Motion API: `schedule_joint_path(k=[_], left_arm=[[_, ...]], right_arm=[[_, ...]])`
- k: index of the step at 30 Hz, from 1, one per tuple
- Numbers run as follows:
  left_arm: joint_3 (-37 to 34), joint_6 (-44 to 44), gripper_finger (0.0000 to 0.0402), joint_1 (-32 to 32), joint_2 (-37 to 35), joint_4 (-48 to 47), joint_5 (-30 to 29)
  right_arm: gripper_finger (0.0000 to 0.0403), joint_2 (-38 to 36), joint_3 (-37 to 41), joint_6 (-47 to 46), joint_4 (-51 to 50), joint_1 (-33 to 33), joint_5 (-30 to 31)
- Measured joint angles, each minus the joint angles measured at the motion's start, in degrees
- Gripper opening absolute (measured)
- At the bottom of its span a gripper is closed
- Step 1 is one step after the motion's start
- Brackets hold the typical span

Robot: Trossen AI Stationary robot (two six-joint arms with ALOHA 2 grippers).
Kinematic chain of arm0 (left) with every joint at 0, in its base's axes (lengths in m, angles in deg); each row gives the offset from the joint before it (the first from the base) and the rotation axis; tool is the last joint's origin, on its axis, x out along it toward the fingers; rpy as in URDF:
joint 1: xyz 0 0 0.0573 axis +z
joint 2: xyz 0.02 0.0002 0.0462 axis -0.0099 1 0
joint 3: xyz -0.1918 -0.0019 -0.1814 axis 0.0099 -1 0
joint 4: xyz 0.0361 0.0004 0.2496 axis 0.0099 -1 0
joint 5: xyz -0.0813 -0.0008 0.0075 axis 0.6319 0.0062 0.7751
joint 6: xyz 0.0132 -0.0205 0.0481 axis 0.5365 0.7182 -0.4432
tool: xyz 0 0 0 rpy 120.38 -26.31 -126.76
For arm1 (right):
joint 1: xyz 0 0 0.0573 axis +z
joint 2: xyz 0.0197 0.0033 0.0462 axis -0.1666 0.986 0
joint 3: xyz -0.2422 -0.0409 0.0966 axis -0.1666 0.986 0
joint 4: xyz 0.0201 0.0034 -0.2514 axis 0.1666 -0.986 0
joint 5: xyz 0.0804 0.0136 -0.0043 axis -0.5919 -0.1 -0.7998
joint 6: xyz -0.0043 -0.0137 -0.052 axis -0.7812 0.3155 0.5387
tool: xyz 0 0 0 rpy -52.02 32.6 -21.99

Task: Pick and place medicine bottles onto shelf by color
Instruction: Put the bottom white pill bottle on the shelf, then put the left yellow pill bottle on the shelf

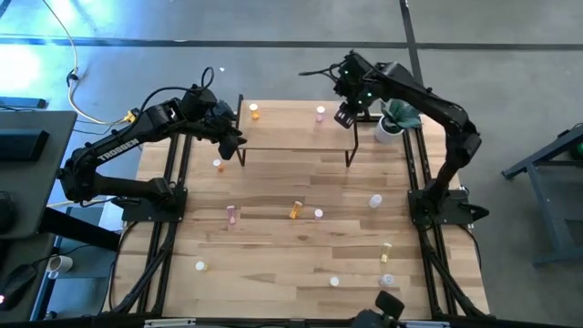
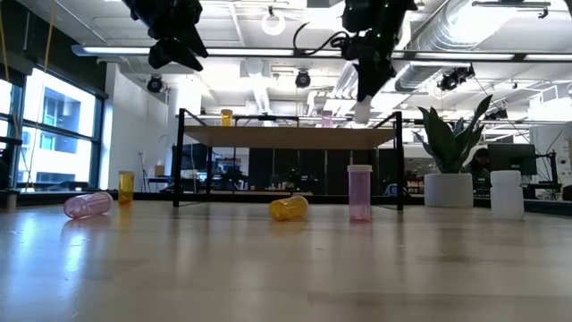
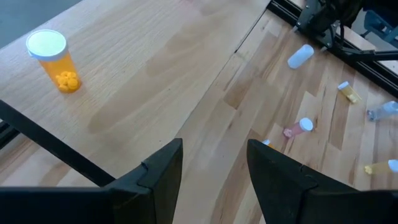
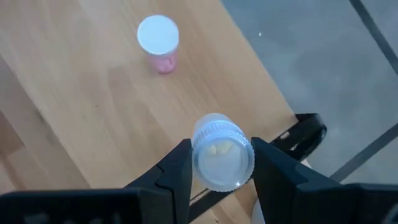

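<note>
Shelf (image 4: 93, 124) beneath claw-held clear bottle (image 4: 221, 155)

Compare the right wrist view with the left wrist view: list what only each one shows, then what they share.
Only the right wrist view: the right gripper shut on a clear bottle above the shelf's corner, with a pink bottle standing on the shelf.

Only the left wrist view: the left gripper open and empty, an orange bottle upright on the shelf, and several bottles scattered on the table beyond, among them a pink one standing upright and a clear one.

Both: the light-wood shelf seen from above.
</note>
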Motion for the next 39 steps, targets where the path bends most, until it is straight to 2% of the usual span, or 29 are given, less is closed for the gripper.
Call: schedule_joint_path(k=[9,19,29,39], left_arm=[[0.01,0.00,0.0170,0.00,0.00,0.00,0.00],[0.02,0.00,0.0170,0.01,0.00,-0.02,0.00],[0.02,-0.01,0.0170,0.02,0.00,-0.36,0.70],[0.02,-0.16,0.0170,0.00,0.00,-1.30,0.61]], right_arm=[[0.0122,4.08,0.00,0.28,0.05,0.03,0.16],[0.0124,4.32,0.00,1.57,-0.04,0.03,0.27],[0.0172,4.32,0.00,2.62,0.90,0.03,1.18],[0.0176,4.32,0.02,2.62,3.86,0.03,2.33]])
